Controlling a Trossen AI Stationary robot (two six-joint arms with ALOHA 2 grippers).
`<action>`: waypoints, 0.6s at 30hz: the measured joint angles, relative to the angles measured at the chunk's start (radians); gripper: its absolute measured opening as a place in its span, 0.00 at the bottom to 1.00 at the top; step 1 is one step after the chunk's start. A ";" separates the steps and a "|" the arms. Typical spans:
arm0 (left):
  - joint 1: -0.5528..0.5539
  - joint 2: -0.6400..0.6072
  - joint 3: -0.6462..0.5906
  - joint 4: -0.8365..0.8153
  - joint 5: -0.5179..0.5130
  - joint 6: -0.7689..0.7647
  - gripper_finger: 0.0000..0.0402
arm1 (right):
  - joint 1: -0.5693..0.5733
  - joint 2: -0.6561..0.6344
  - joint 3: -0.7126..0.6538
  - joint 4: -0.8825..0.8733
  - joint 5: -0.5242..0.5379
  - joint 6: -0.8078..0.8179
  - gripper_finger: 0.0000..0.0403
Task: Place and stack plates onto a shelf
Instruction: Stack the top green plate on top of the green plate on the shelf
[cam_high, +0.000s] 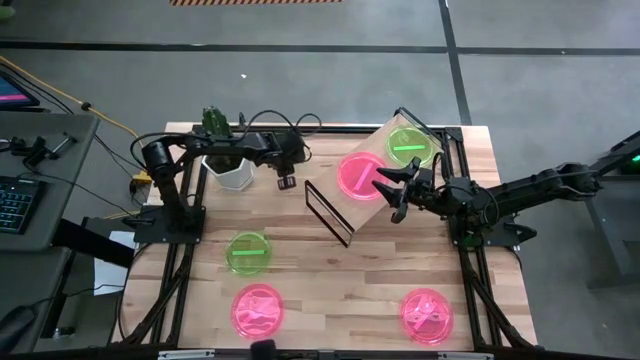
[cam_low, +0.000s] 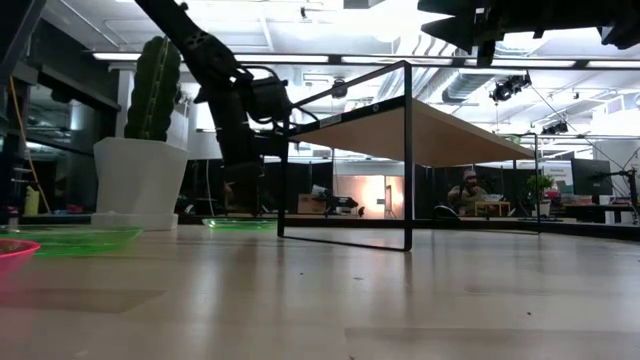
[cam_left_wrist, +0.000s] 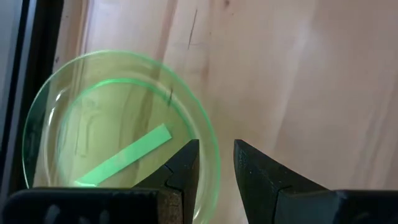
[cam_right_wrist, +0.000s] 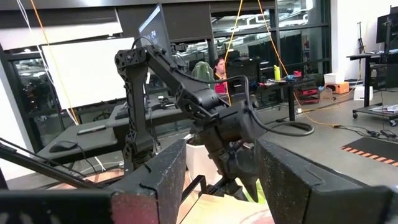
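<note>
Hovering over the shelf (cam_high: 385, 170), the right gripper (cam_high: 397, 190) has its dark fingers (cam_right_wrist: 155, 180) spread wide with nothing between them; the wrist view shows clear space in the gap and the other arm beyond. Shelf is a light plywood board on a thin black wire frame, set at an angle on the table (cam_high: 330, 290). Two plates lie on the board: a pink plate (cam_high: 360, 176) just beside the right fingertips, and a green plate (cam_high: 411, 147) past it, toward the board's far corner. From these views I cannot tell whether the fingertips touch the pink plate.

Left gripper (cam_high: 286, 180) points down near the table's far edge, between the white cactus pot (cam_high: 229, 170) and the shelf frame. Its fingers (cam_left_wrist: 183, 171) stand narrowly apart, holding nothing. In the left wrist view a third green plate (cam_left_wrist: 118, 137) lies flat on the wood just beside one fingertip, its rim running under that finger; the bar mark inside is plain.

Well apart from both grippers, on the table's near half: a green plate (cam_high: 247, 252), a pink plate (cam_high: 258, 309) in front of it, another pink plate (cam_high: 427, 314) on the right side.
</note>
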 joint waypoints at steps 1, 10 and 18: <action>0.005 0.000 0.000 -0.003 0.002 0.000 0.22 | 0.000 0.000 0.000 0.000 0.000 0.000 0.44; 0.043 0.003 0.000 -0.005 0.096 -0.029 0.22 | 0.000 0.000 0.000 0.000 0.000 0.000 0.44; 0.057 0.049 0.000 -0.002 0.118 -0.035 0.22 | 0.000 0.000 0.000 0.000 0.000 0.000 0.44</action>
